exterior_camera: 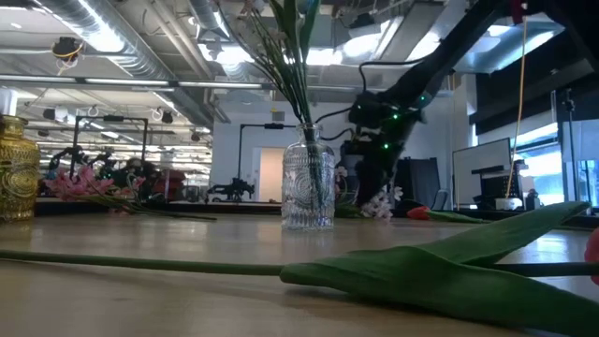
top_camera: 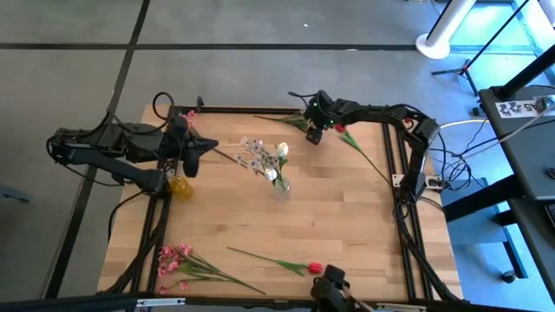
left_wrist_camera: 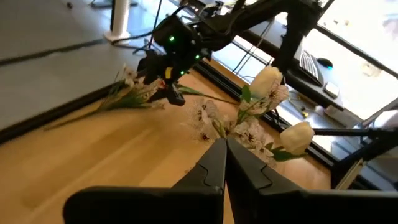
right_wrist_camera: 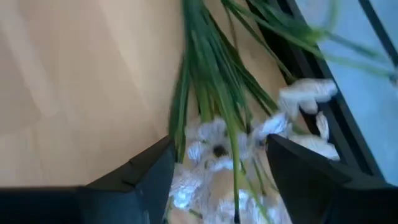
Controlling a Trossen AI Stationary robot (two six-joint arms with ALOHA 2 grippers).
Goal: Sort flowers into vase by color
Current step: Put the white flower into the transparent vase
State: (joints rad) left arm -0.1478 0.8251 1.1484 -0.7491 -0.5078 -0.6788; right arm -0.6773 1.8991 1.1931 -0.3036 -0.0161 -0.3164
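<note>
A clear glass vase (top_camera: 281, 186) (exterior_camera: 308, 187) stands mid-table and holds white blossom sprigs (top_camera: 257, 157) and white rosebuds (left_wrist_camera: 267, 81). A white blossom sprig (top_camera: 293, 121) (right_wrist_camera: 211, 140) lies by the far edge. My right gripper (top_camera: 314, 134) (right_wrist_camera: 217, 146) is open above it, pointing steeply down, one finger on each side of the blossoms. My left gripper (top_camera: 205, 146) (left_wrist_camera: 225, 158) hangs shut and empty at the left, above the table. A yellow vase (top_camera: 179, 185) (exterior_camera: 17, 168) stands below it. My right gripper comes from above with its fingers (right_wrist_camera: 149, 174) on either side of the sprig's blossom end (right_wrist_camera: 214, 134), across the green stems. The sprig lies on the table. Whether the fingers touch the blossoms I cannot tell.
Pink blossom sprays (top_camera: 178, 260) (exterior_camera: 84, 183) lie at the near left. A red rosebud (top_camera: 314, 268) with a long leafy stem (exterior_camera: 449, 271) lies by the near edge. Another red rosebud (top_camera: 340, 128) lies at the far right beside my right gripper. A black frame (top_camera: 392, 165) borders the table.
</note>
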